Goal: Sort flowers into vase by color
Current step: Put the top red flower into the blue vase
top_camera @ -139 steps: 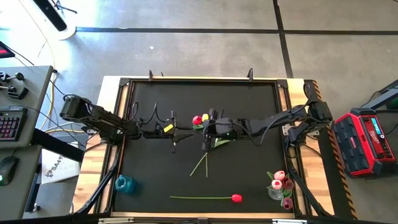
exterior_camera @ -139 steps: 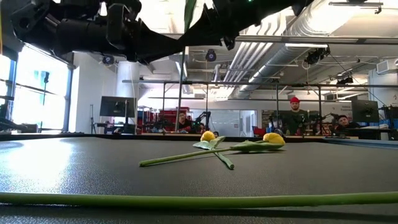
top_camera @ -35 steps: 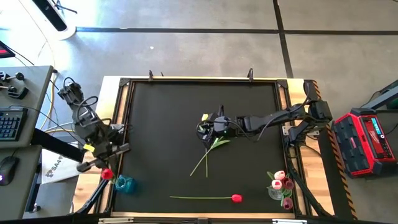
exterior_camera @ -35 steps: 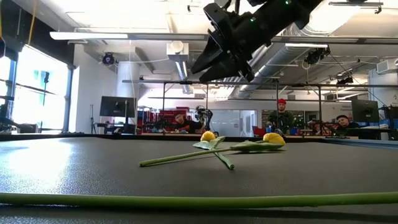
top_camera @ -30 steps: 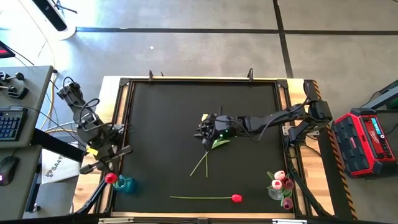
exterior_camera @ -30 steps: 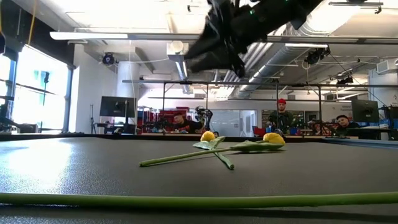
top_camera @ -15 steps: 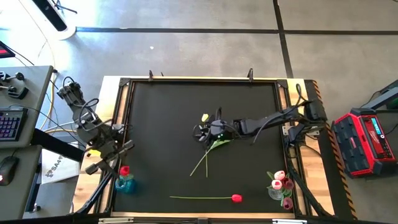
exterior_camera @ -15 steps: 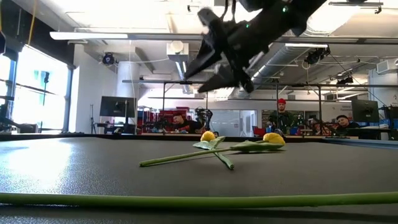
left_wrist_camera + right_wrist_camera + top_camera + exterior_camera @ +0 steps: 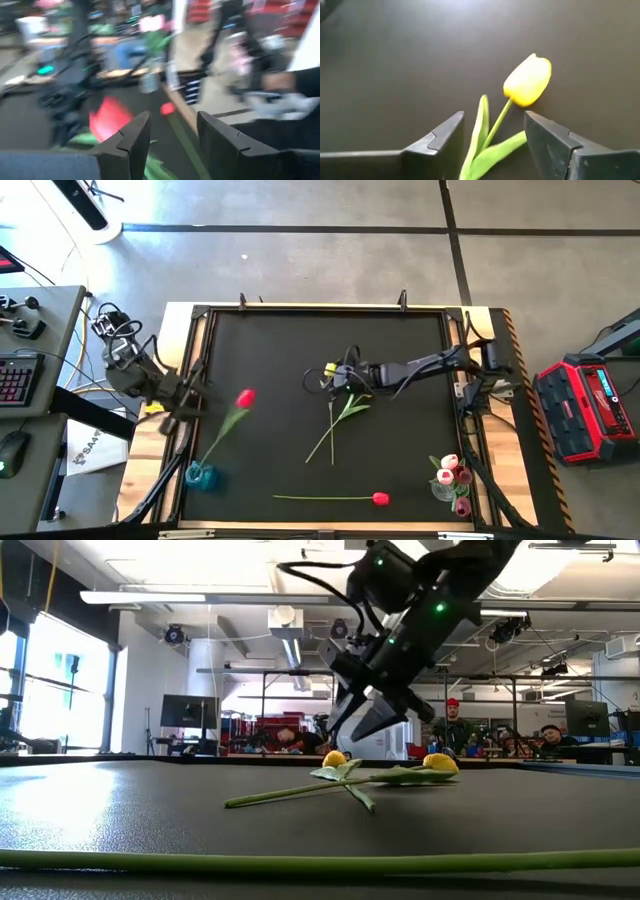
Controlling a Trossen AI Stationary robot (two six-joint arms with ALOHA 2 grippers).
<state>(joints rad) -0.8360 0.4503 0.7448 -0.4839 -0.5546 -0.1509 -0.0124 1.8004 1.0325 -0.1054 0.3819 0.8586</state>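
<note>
A red tulip (image 9: pixel 245 397) stands with its stem in the blue vase (image 9: pixel 200 475) at the near left corner and leans up toward the table's middle. My left gripper (image 9: pixel 190 402) stands open beside it at the left edge; its wrist view shows the red head (image 9: pixel 107 119) as a blur. Two yellow tulips (image 9: pixel 340 415) lie crossed mid-table. My right gripper (image 9: pixel 336 375) hangs open just above one yellow head (image 9: pixel 528 80), a finger on each side of its stem (image 9: pixel 496 127). Another red tulip (image 9: pixel 380 498) lies flat near the front edge.
A clear vase with pink tulips (image 9: pixel 450 475) stands at the near right corner. The lying red tulip's long stem (image 9: pixel 300 862) runs across the front of the mat. The black mat has a raised frame (image 9: pixel 320 310). People sit in the room behind the table.
My left gripper has let go of the red tulip at the blue vase and drawn back toward the far left. The tulip's stem stays in the vase while its head has swung up and toward the table's middle. My right gripper has come down toward the yellow tulip's head.
</note>
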